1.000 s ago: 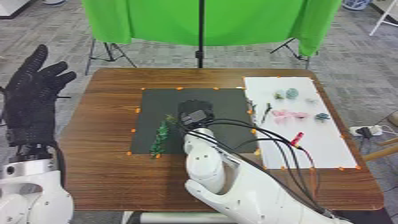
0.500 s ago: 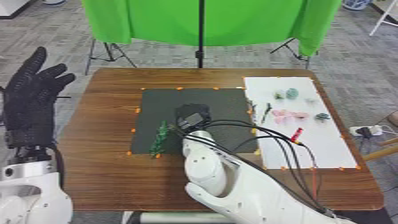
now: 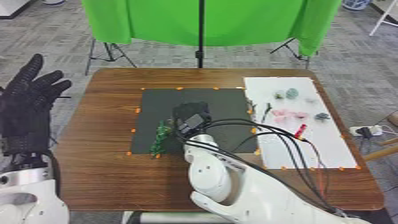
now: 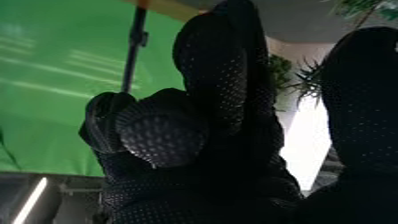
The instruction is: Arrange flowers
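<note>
On the dark mat [image 3: 222, 100], the green sprig [image 3: 161, 137] runs near to far; the right hand [image 3: 188, 109] sits just beside its far end, to the right, and is much nearer than the wide-open left hand [image 3: 25, 107]; whether the right one grips anything, I can't tell.

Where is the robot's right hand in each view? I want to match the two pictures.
Head view: the right hand is near the middle, over the dark mat, just right of the green sprig.
Right wrist view: it is the large black glove close to the camera, with green leaves beside it.
Shared landmark: the green cloth with its dark pole, beyond the hand in both.
</note>
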